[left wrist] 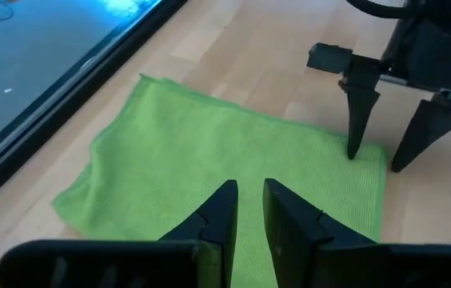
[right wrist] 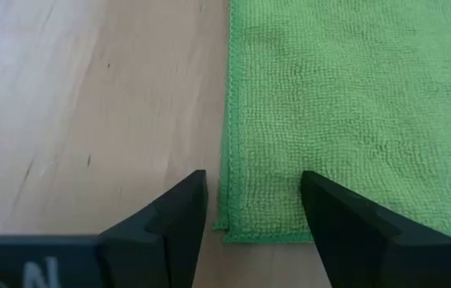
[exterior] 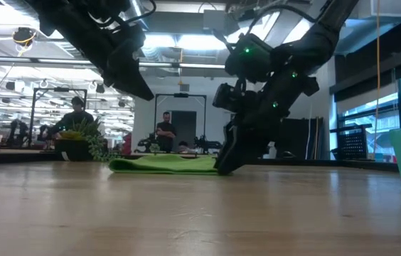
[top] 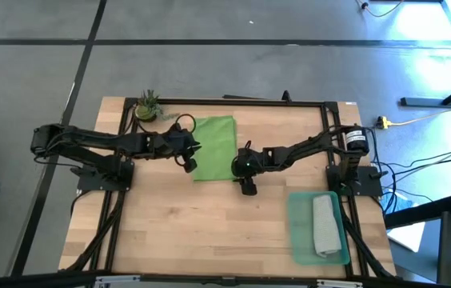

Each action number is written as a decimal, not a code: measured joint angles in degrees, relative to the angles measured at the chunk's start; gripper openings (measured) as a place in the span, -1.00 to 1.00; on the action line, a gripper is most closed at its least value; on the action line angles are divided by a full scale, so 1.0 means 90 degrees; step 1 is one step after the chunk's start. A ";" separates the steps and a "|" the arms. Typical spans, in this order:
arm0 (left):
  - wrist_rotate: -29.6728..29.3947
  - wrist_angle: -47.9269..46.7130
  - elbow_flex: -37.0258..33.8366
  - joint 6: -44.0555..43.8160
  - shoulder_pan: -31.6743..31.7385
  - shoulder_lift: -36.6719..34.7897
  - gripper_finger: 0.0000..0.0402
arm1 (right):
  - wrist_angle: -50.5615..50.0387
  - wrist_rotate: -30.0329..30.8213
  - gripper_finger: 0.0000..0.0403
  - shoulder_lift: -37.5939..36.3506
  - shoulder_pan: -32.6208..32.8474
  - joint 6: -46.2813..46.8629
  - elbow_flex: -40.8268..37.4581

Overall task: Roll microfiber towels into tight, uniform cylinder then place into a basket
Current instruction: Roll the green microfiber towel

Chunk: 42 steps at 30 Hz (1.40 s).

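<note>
Two microfiber towels on a pale wooden table (top: 209,232). Bright green towel (top: 215,147) lying flat and spread out near the far edge, folded into a rectangle, fine looped weave and stitched hem showing in the right wrist view (right wrist: 345,96). Light grey towel (top: 326,226) already rolled into a cylinder and lying lengthwise inside the translucent teal basket (top: 299,232) at the near right corner of the table.

Sitting at the far left corner, just beside the green towel, a small potted plant (top: 147,106). Black frame rails running around the tabletop, grey floor beyond. Seen from table height: a workshop room behind with bright ceiling lights, benches, and people standing far off, one person (exterior: 165,132) in a doorway.

Left gripper (top: 189,158) hovering over the left edge of the green towel, raised clear of the cloth, fingers (left wrist: 217,220) standing a narrow gap apart and holding nothing. Right gripper (top: 247,189) reaching down at the towel's near right corner, tips down at the table surface, fingers (right wrist: 169,216) parted and straddling the hem at that corner, one on bare wood and one over the cloth, now closing on it.
</note>
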 joint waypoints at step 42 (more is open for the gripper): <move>0.0039 0.0002 0.0000 -0.0503 -0.0294 -0.0002 -0.72 | -0.2015 -0.0388 -0.97 0.0335 -0.2072 0.1001 0.2344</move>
